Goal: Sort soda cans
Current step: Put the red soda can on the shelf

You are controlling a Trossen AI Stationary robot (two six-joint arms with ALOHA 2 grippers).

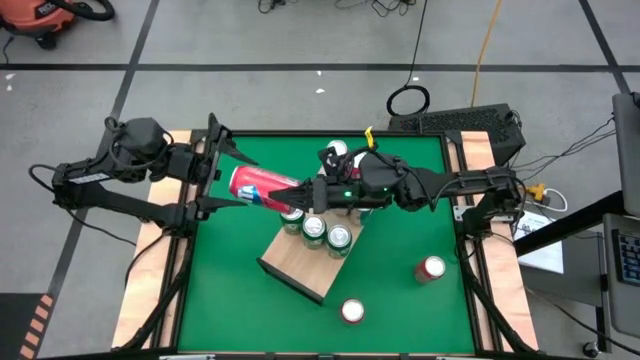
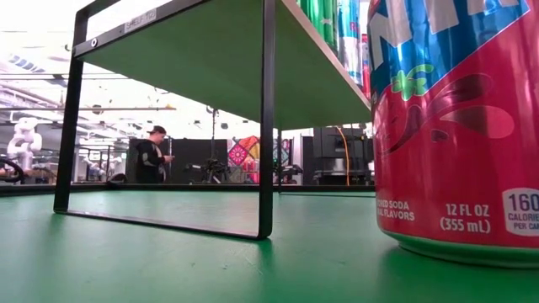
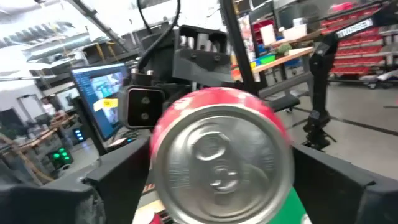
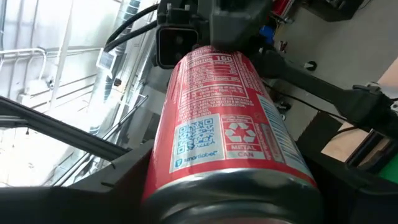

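Red can (image 1: 258, 186), silver top, lying sideways

Red can (image 1: 258, 186), green cans (image 1: 326, 233), green table (image 1: 400, 300).

can (image 1: 255, 186) sideways between both tools above the counter (image 1: 400, 310), at least five cans (image 1: 314, 228) on the board (image 1: 300, 265), two cans (image 1: 431, 268) right of it

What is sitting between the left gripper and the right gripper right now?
A red soda can lying sideways spans the gap between the left gripper and the right gripper; the high view shows it.
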